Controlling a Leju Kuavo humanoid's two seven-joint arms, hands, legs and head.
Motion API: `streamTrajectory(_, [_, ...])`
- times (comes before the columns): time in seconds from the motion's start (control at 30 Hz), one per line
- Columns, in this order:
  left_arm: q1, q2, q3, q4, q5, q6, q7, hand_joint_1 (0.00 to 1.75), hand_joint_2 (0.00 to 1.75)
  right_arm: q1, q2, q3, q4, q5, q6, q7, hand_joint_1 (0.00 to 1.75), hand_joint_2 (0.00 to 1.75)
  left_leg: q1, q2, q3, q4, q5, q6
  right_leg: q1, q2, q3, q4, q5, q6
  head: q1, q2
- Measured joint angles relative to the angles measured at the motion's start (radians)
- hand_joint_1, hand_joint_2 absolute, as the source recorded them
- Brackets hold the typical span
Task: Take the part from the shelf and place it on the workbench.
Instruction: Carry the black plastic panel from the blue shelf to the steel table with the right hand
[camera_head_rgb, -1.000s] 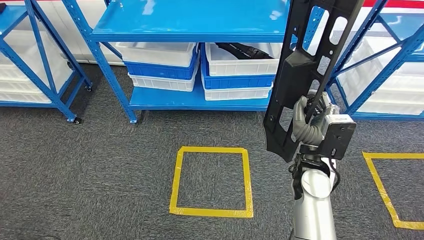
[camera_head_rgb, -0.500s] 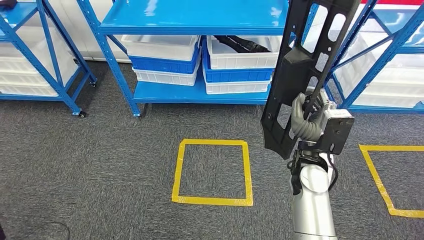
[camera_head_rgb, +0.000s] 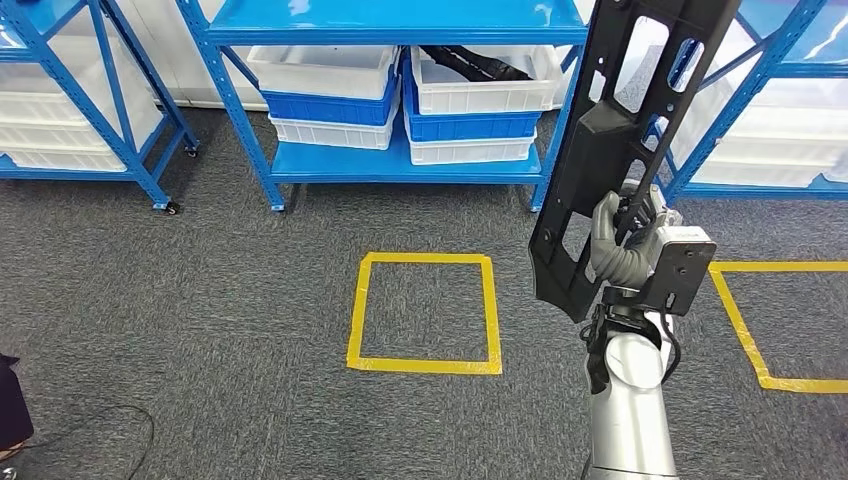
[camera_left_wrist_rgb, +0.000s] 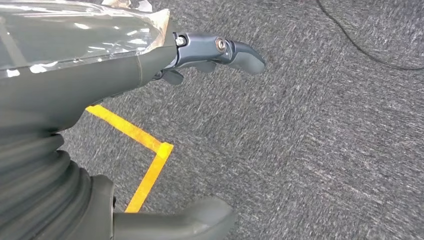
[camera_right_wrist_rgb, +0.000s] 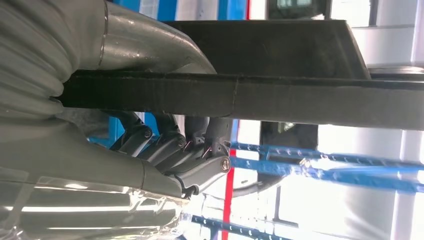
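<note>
Black and long, the part (camera_head_rgb: 618, 140) stands almost upright in the right hand (camera_head_rgb: 622, 243), whose fingers wrap tight around it. The left hand (camera_left_wrist_rgb: 150, 70) holds nothing, fingers apart, over the grey carpet (camera_left_wrist_rgb: 320, 150).

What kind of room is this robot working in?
Most likely a parts storeroom or factory training area: blue metal shelves hold stacked white and blue bins, yellow tape squares mark spots on the grey carpet, and the right hand holds a long black part.
</note>
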Motion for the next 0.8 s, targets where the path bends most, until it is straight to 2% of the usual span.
streamTrajectory(0.03, [0.001, 0.001, 0.002, 0.000, 0.005, 0.000, -0.002, 0.00, 1.75, -0.001, 0.001, 0.001, 0.004, -0.001, 0.003, -0.001, 1.75, 1.75, 0.003, -0.001, -0.004, 0.000, -0.006, -0.007, -0.002, -0.002, -0.009, 0.000, 0.012, -0.010, 0.001, 0.000])
streamTrajectory(0.07, [0.003, 0.001, 0.005, 0.000, 0.010, 0.001, -0.004, 0.00, 1.75, -0.002, 0.002, 0.001, 0.009, -0.002, 0.005, -0.001, 1.75, 1.75, 0.005, -0.003, -0.011, 0.015, -0.035, -0.013, -0.005, -0.004, -0.019, 0.000, 0.026, -0.022, 0.000, 0.000])
streamTrajectory(0.1, [0.005, 0.001, 0.008, 0.000, 0.013, 0.001, -0.005, 0.00, 1.75, -0.003, 0.003, 0.002, 0.014, -0.003, 0.006, -0.001, 1.75, 1.75, 0.007, -0.005, -0.022, 0.051, -0.086, -0.018, -0.008, -0.006, -0.031, 0.000, 0.041, -0.032, -0.002, 0.000])
streamTrajectory(0.17, [0.006, 0.002, 0.012, 0.000, 0.016, 0.001, -0.007, 0.00, 1.75, -0.004, 0.006, 0.003, 0.020, -0.003, 0.006, -0.001, 1.75, 1.75, 0.008, -0.007, -0.049, 0.181, -0.202, -0.026, -0.004, -0.008, -0.059, 0.002, 0.070, -0.043, -0.004, 0.000])
streamTrajectory(0.2, [0.005, 0.003, 0.013, 0.000, 0.018, 0.001, -0.008, 0.00, 1.75, -0.005, 0.007, 0.004, 0.024, -0.003, 0.007, -0.001, 1.75, 1.75, 0.008, -0.007, -0.058, 0.250, -0.232, -0.029, -0.002, -0.008, -0.076, 0.003, 0.085, -0.044, -0.005, 0.000])
streamTrajectory(0.23, [0.005, 0.003, 0.014, 0.000, 0.018, 0.001, -0.009, 0.00, 1.75, -0.006, 0.007, 0.005, 0.027, -0.003, 0.007, -0.001, 1.75, 1.75, 0.008, -0.007, -0.057, 0.299, -0.235, -0.029, 0.000, -0.008, -0.096, 0.006, 0.099, -0.044, -0.004, 0.000])
streamTrajectory(0.27, [0.005, 0.004, 0.014, 0.000, 0.020, 0.001, -0.010, 0.00, 1.75, -0.006, 0.007, 0.007, 0.031, -0.004, 0.007, -0.001, 1.75, 1.75, 0.007, -0.007, -0.041, 0.319, -0.217, -0.028, 0.002, -0.008, -0.116, 0.010, 0.112, -0.042, -0.005, 0.000])
streamTrajectory(0.3, [0.005, 0.004, 0.015, 0.000, 0.022, 0.001, -0.011, 0.00, 1.75, -0.007, 0.008, 0.008, 0.035, -0.005, 0.008, -0.001, 1.75, 1.75, 0.007, -0.008, -0.006, 0.302, -0.190, -0.024, 0.003, -0.008, -0.135, 0.014, 0.124, -0.041, -0.005, 0.000])
streamTrajectory(0.33, [0.004, 0.004, 0.016, 0.000, 0.025, 0.002, -0.011, 0.00, 1.75, -0.009, 0.009, 0.009, 0.038, -0.005, 0.010, -0.001, 1.75, 1.75, 0.006, -0.009, 0.047, 0.250, -0.173, -0.019, 0.004, -0.008, -0.151, 0.020, 0.134, -0.039, -0.005, 0.000])
streamTrajectory(0.37, [0.002, 0.004, 0.017, 0.000, 0.028, 0.004, -0.011, 0.00, 1.75, -0.011, 0.011, 0.010, 0.040, -0.006, 0.011, -0.002, 1.75, 1.75, 0.004, -0.010, 0.109, 0.176, -0.178, -0.011, 0.006, -0.008, -0.164, 0.024, 0.142, -0.035, -0.005, 0.000])
streamTrajectory(0.4, [0.000, 0.005, 0.018, 0.000, 0.030, 0.006, -0.011, 0.00, 1.75, -0.016, 0.015, 0.011, 0.042, -0.006, 0.012, -0.002, 1.75, 1.75, 0.001, -0.010, 0.165, 0.100, -0.195, -0.005, 0.007, -0.008, -0.172, 0.028, 0.150, -0.030, -0.004, 0.000])
streamTrajectory(0.43, [-0.002, 0.005, 0.019, -0.001, 0.031, 0.008, -0.011, 0.00, 1.75, -0.023, 0.018, 0.013, 0.044, -0.007, 0.013, -0.002, 1.75, 1.75, -0.003, -0.011, 0.202, 0.044, -0.214, 0.002, 0.006, -0.009, -0.177, 0.029, 0.160, -0.024, -0.004, 0.000])
streamTrajectory(0.47, [-0.003, 0.005, 0.019, -0.001, 0.032, 0.011, -0.011, 0.00, 1.75, -0.031, 0.021, 0.015, 0.047, -0.007, 0.014, -0.003, 1.75, 1.75, -0.008, -0.011, 0.219, 0.011, -0.225, 0.009, 0.005, -0.011, -0.179, 0.027, 0.170, -0.016, -0.004, 0.000])
streamTrajectory(0.53, [-0.003, 0.004, 0.020, -0.001, 0.033, 0.017, -0.010, 0.00, 1.75, -0.045, 0.024, 0.018, 0.054, -0.009, 0.017, -0.004, 1.75, 1.75, -0.010, -0.006, 0.208, -0.007, -0.205, 0.022, 0.004, -0.011, -0.187, 0.024, 0.184, -0.004, -0.005, 0.000])
streamTrajectory(0.57, [-0.003, 0.004, 0.021, -0.001, 0.034, 0.019, -0.009, 0.00, 1.75, -0.050, 0.024, 0.019, 0.057, -0.010, 0.018, -0.003, 1.75, 1.75, -0.008, -0.004, 0.196, -0.012, -0.189, 0.030, 0.005, -0.009, -0.197, 0.036, 0.169, -0.004, -0.004, 0.000])
streamTrajectory(0.6, [-0.003, 0.003, 0.021, -0.001, 0.035, 0.019, -0.009, 0.00, 1.75, -0.055, 0.024, 0.018, 0.060, -0.012, 0.018, -0.003, 1.75, 1.75, -0.005, -0.001, 0.182, -0.018, -0.172, 0.035, 0.006, -0.007, -0.211, 0.064, 0.135, -0.007, -0.002, 0.000])
streamTrajectory(0.63, [-0.004, 0.003, 0.022, -0.001, 0.035, 0.019, -0.008, 0.00, 1.75, -0.060, 0.024, 0.018, 0.062, -0.013, 0.018, -0.003, 1.75, 1.75, -0.003, 0.001, 0.165, -0.020, -0.155, 0.038, 0.004, -0.005, -0.228, 0.112, 0.084, -0.013, 0.000, 0.000])
streamTrajectory(0.67, [-0.004, 0.003, 0.023, -0.001, 0.035, 0.019, -0.008, 0.00, 1.75, -0.064, 0.023, 0.018, 0.065, -0.015, 0.018, -0.003, 1.75, 1.75, -0.002, 0.001, 0.146, -0.020, -0.139, 0.039, 0.003, -0.004, -0.243, 0.174, 0.034, -0.017, 0.003, 0.000])
streamTrajectory(0.7, [-0.004, 0.003, 0.025, -0.001, 0.034, 0.019, -0.008, 0.00, 1.75, -0.068, 0.023, 0.018, 0.068, -0.016, 0.018, -0.003, 1.75, 1.75, -0.002, 0.002, 0.126, -0.019, -0.123, 0.037, 0.000, -0.004, -0.253, 0.240, -0.001, -0.015, 0.005, 0.000])
streamTrajectory(0.73, [-0.004, 0.003, 0.026, -0.001, 0.033, 0.019, -0.008, 0.00, 1.75, -0.070, 0.023, 0.018, 0.071, -0.017, 0.019, -0.003, 1.75, 1.75, -0.002, 0.003, 0.104, -0.018, -0.106, 0.035, -0.003, -0.004, -0.252, 0.294, -0.010, -0.006, 0.006, 0.000])
streamTrajectory(0.77, [-0.004, 0.003, 0.028, -0.001, 0.033, 0.019, -0.008, 0.00, 1.75, -0.072, 0.022, 0.018, 0.074, -0.017, 0.019, -0.002, 1.75, 1.75, -0.001, 0.004, 0.082, -0.017, -0.089, 0.032, -0.006, -0.004, -0.240, 0.322, 0.006, 0.009, 0.006, 0.000])
streamTrajectory(0.8, [-0.004, 0.003, 0.029, -0.001, 0.032, 0.018, -0.008, 0.00, 1.75, -0.074, 0.022, 0.018, 0.076, -0.018, 0.019, -0.002, 1.75, 1.75, 0.000, 0.005, 0.061, -0.014, -0.073, 0.028, -0.009, -0.004, -0.211, 0.318, 0.034, 0.024, 0.007, 0.000])
